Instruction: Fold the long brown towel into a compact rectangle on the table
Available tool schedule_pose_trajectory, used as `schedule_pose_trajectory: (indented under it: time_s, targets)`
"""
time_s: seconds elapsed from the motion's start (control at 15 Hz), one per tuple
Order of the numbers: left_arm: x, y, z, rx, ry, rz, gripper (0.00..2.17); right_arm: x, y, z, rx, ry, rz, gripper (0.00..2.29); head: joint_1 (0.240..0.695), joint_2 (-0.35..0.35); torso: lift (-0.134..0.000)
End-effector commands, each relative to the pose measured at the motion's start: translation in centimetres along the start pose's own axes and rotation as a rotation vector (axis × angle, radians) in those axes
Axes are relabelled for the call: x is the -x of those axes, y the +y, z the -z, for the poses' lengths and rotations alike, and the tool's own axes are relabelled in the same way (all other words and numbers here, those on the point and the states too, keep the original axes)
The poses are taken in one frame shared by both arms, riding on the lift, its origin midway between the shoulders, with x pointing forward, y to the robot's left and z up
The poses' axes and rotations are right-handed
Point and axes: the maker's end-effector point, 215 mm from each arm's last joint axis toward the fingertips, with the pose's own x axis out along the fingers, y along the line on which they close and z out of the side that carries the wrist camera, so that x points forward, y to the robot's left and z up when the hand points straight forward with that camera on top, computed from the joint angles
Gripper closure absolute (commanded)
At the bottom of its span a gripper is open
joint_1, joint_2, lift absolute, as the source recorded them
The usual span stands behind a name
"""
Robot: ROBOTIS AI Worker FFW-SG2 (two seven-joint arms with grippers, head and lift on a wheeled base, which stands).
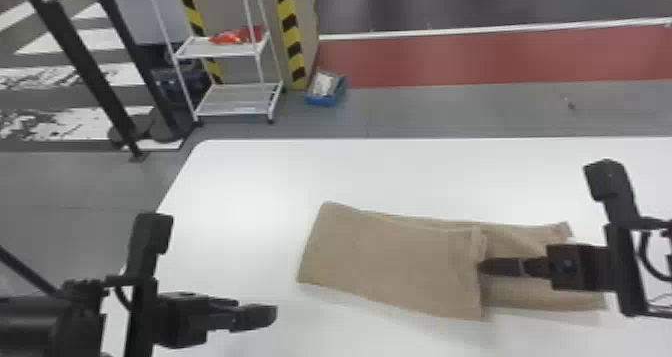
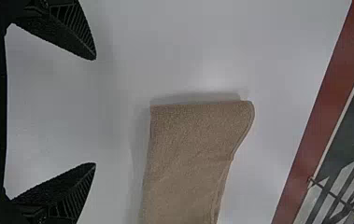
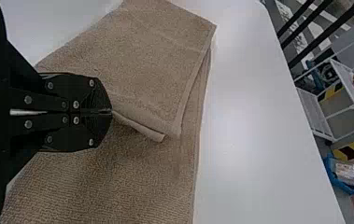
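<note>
White worktop (image 1: 260,176) carries the brown towel (image 1: 395,256), partly doubled over—the right pincer (image 1: 483,267) grasps its upper layer's end. Left pincer (image 1: 265,315) hangs released—fingers wide apart.

Head view looks down; wrist views, seemingly closer, share the towel (image 1: 395,261).

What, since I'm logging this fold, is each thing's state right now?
Brown towel, partly folded, right end uncovered
Right gripper, fingers shut on the towel's folded-over edge
Left gripper, fingers open, empty
White shelf rack, upright, loaded
Blue bin, open, holding something
</note>
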Motion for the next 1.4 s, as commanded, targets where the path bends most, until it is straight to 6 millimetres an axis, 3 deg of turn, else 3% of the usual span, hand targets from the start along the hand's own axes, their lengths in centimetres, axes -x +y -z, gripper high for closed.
schedule_pose_trajectory:
  time_s: [0.0, 0.2, 0.53, 0.6, 0.73, 0.8, 0.87, 1.07, 1.2, 1.33]
  targets:
    - [0.0, 0.1, 0.2, 0.005, 0.005, -0.001, 0.07, 0.4, -0.4, -0.1, -0.013, -0.01, 0.002, 1.35, 0.695, 0.159, -0.124]
    - [0.0, 0.0, 0.1, 0.005, 0.003, 0.002, 0.07, 3.2, -0.9, -2.9, -0.023, -0.102, -0.008, 1.35, 0.695, 0.147, -0.124]
    - [-0.1, -0.1, -0.1, -0.001, 0.003, 0.004, 0.07, 3.0, -2.0, -1.7, -0.047, -0.083, 0.009, 1.35, 0.695, 0.107, -0.124]
    - [-0.1, -0.2, -0.2, -0.003, 0.001, 0.005, 0.07, 3.5, -2.0, -2.6, -0.05, -0.107, 0.002, 1.35, 0.695, 0.106, -0.124]
    - [0.0, -0.3, -0.5, -0.005, -0.005, 0.006, 0.07, 6.6, -0.9, -6.0, -0.026, -0.212, -0.029, 1.35, 0.695, 0.104, -0.124]
    - [0.1, -0.3, -0.5, -0.006, -0.006, 0.007, 0.07, 7.9, -2.0, -6.6, -0.038, -0.241, -0.011, 1.35, 0.695, 0.101, -0.124]
    - [0.2, -0.3, -0.5, -0.001, -0.009, 0.011, 0.07, 8.7, -3.1, -6.5, -0.061, -0.256, 0.0, 1.35, 0.695, 0.096, -0.124]
    - [0.0, -0.5, -0.7, -0.003, -0.01, 0.015, 0.07, 6.2, -5.2, -3.0, -0.133, -0.168, 0.009, 1.35, 0.695, 0.046, -0.124]
    - [0.0, -0.7, -0.8, -0.004, -0.014, 0.018, 0.07, 5.9, -5.3, -3.5, -0.143, -0.166, 0.003, 1.35, 0.695, 0.038, -0.124]
    - [0.1, -0.5, -0.9, -0.003, -0.018, 0.014, 0.07, 8.6, -5.3, -5.4, -0.13, -0.244, 0.0, 1.35, 0.695, 0.036, -0.124]
